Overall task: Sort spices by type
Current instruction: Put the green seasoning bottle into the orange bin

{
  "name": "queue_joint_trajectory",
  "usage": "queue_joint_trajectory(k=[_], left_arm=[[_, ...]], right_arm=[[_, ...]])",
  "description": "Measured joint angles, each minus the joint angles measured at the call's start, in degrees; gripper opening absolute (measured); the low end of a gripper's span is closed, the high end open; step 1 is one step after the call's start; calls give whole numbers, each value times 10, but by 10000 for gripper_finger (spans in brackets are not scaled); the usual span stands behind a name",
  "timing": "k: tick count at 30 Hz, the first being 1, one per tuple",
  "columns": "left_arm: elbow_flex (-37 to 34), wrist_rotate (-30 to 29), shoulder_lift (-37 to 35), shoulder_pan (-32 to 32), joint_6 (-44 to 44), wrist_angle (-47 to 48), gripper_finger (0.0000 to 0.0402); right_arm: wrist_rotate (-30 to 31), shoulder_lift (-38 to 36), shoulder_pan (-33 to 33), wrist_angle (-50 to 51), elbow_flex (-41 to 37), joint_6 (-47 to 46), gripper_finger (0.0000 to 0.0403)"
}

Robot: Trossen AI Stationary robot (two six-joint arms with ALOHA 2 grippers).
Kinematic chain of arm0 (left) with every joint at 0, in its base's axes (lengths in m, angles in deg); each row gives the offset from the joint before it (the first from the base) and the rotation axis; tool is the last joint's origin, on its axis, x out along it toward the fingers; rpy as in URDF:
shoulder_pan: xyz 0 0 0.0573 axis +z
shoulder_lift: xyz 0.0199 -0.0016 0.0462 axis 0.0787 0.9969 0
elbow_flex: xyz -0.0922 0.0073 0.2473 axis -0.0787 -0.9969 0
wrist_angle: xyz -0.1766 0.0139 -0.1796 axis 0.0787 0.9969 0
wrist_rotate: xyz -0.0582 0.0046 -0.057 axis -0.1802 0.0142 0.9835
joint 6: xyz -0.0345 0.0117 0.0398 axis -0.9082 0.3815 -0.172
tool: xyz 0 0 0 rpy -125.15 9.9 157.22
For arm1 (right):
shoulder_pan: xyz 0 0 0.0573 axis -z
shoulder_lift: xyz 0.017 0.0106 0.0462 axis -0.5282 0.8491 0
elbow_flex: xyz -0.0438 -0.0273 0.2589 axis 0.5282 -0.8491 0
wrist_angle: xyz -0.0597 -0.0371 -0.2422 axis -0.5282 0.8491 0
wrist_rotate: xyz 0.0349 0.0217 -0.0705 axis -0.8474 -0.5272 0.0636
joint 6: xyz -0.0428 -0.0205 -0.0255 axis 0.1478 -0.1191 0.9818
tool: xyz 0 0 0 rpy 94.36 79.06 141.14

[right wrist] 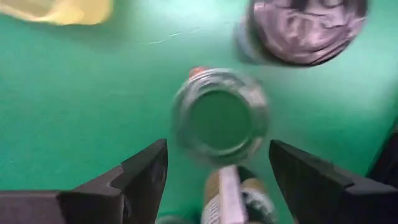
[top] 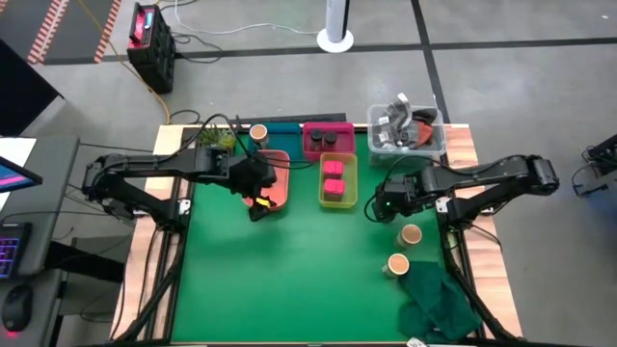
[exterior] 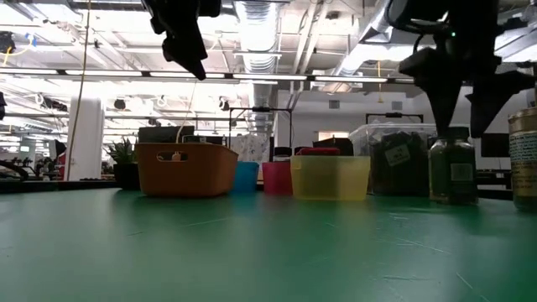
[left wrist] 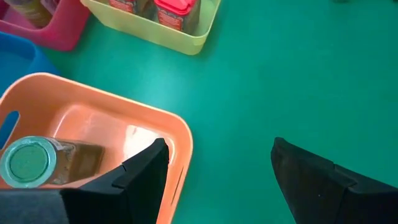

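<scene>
We see the left gripper (left wrist: 214, 171) raised over the edge of the orange tray (left wrist: 180, 134), fingers apart and empty; one green-topped jar (left wrist: 28, 163) lies inside that tray. The right gripper (right wrist: 214, 171) hangs above another green-topped jar (right wrist: 221, 121) standing on the green mat (top: 289, 270), fingers apart, nothing held. Pink boxes (top: 334, 179) sit in the yellow tray (top: 351, 164).

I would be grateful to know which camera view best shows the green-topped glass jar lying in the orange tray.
The left wrist view: the green-topped glass jar shows lid and glass side, lying in the orange tray. The high view hides it under the left arm; the low view shows only the tray's wall; the right wrist view misses it.
</scene>
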Motion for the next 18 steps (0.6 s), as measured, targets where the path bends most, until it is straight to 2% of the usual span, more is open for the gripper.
queue_joint_trajectory(k=[18], left_arm=[[0,15,0,0,2,17,270]], right_arm=[[5,46,51,-50,-22,37,307]])
